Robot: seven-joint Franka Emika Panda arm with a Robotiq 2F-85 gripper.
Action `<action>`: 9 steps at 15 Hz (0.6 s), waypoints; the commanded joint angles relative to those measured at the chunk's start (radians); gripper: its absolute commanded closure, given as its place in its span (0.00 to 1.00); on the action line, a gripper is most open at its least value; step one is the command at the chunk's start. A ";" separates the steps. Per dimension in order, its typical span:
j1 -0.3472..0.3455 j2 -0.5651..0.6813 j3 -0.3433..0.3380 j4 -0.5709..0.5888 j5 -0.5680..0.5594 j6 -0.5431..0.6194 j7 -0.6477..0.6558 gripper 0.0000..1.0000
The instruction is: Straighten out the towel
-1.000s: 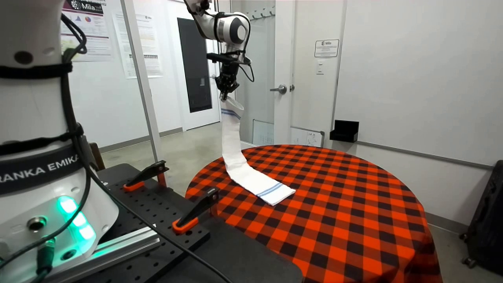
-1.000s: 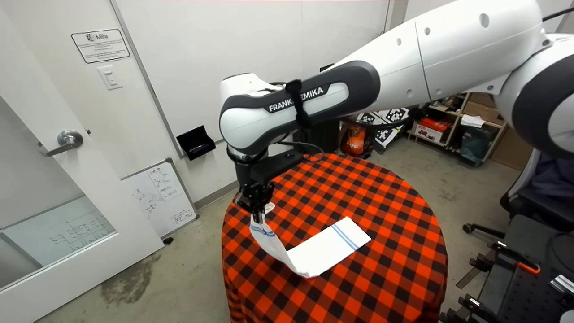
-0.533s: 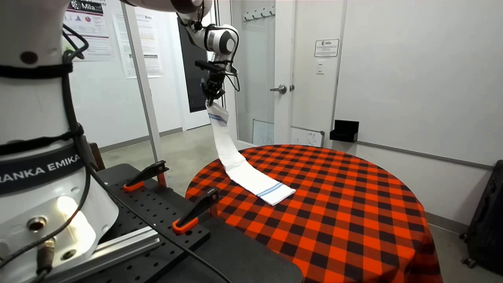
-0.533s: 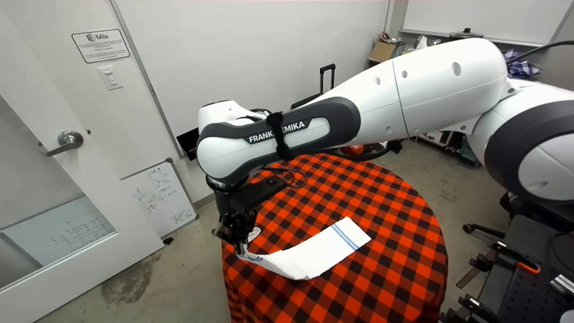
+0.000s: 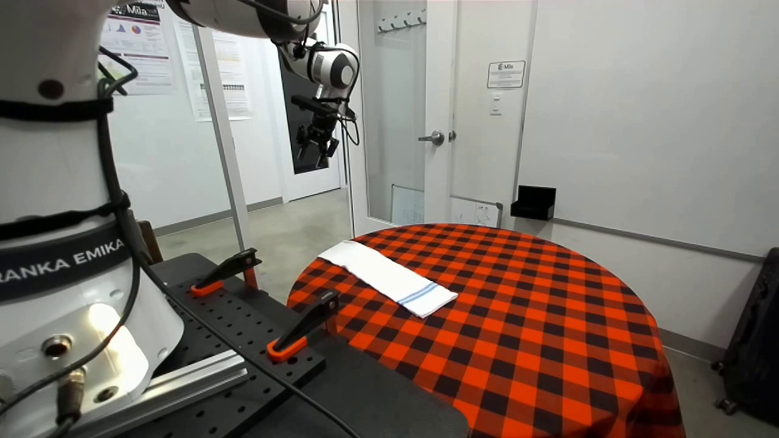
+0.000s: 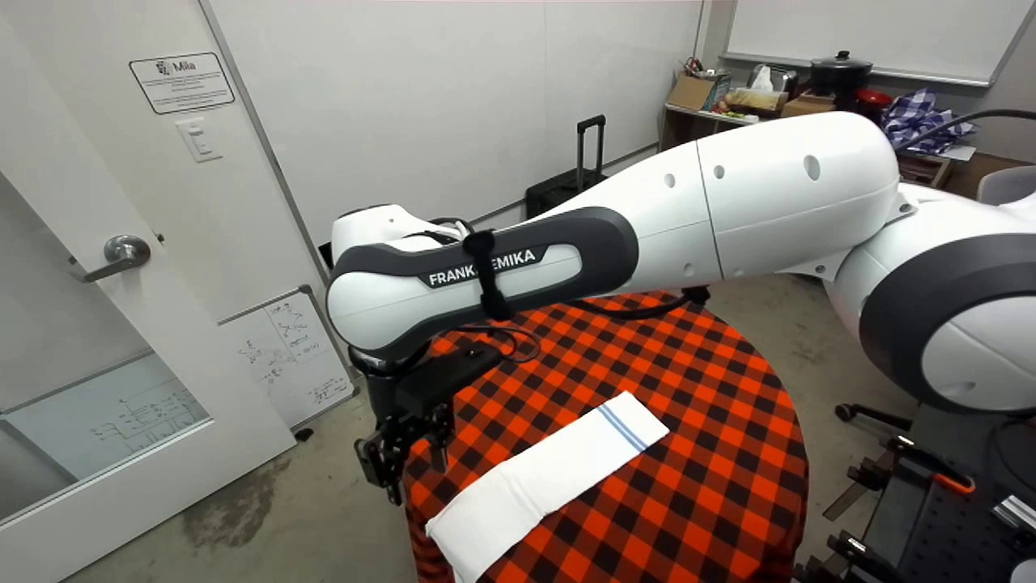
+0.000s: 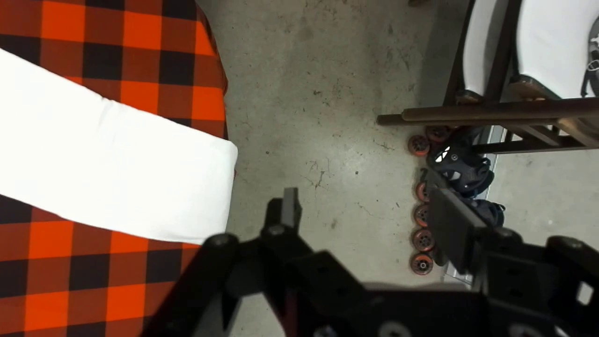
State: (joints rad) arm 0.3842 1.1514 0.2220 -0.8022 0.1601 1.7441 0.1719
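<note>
On the round surface (image 5: 535, 316) with red and black checks lies the white towel (image 6: 546, 478), stretched out, one end reaching the edge, and beyond this edge hangs the claw (image 7: 369, 217), its two fingers (image 7: 451, 229) spread wide, while blue stripes (image 6: 621, 428) cross the towel's other end.

The long white towel (image 6: 546, 482) with blue stripes lies mostly flat on the checked cloth (image 6: 712, 470), one end maybe hanging off.
</note>
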 commanded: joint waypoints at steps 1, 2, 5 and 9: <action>0.002 0.036 0.010 0.078 0.010 -0.041 0.002 0.01; 0.003 0.031 0.006 0.076 0.004 -0.043 0.000 0.00; -0.006 0.003 -0.004 0.043 -0.010 -0.054 -0.010 0.00; -0.035 -0.058 -0.022 -0.045 -0.026 -0.058 -0.015 0.00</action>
State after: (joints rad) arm 0.3714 1.1510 0.2146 -0.7783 0.1474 1.7068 0.1709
